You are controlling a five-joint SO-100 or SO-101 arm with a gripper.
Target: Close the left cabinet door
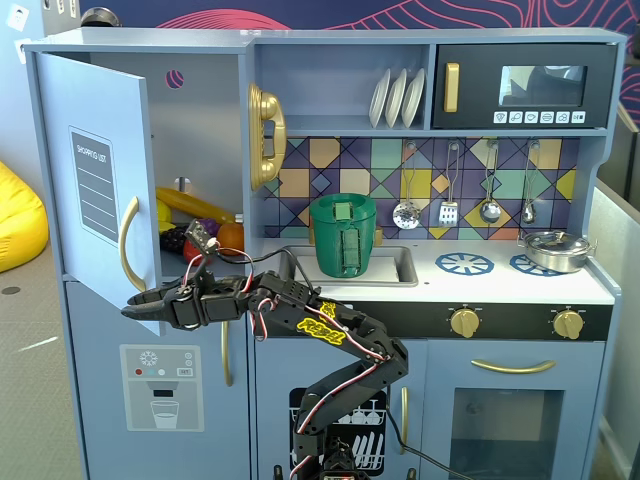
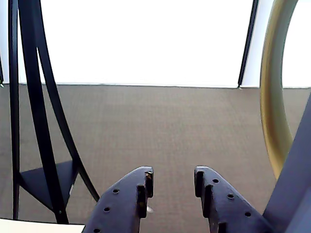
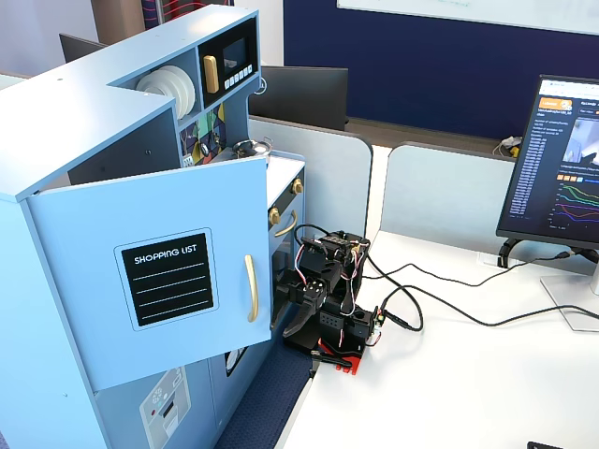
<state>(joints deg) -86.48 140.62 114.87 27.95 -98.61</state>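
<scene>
1. At 9 o'clock in a fixed view the left cabinet door (image 1: 95,165) stands swung out from the toy kitchen (image 1: 330,60), its chalkboard panel (image 1: 96,185) facing outward and its gold handle (image 1: 128,245) along the free edge.
2. My claw (image 1: 140,308) hangs spread and empty at 7 o'clock, just below the door's lower free corner, beside the handle (image 2: 274,97) that fills 3 o'clock of the wrist view.
3. Risk: a finger could hook that handle and drag the door wider; pushing at the corner may let me slip under the edge.
4. Risk: toy food (image 1: 205,225) on the shelf behind could block full closing.
5. The table (image 3: 449,393) is white and smooth, cables (image 3: 440,304) trailing to 3 o'clock, where a monitor (image 3: 552,168) stands; brown carpet (image 2: 160,126) lies beyond.
</scene>
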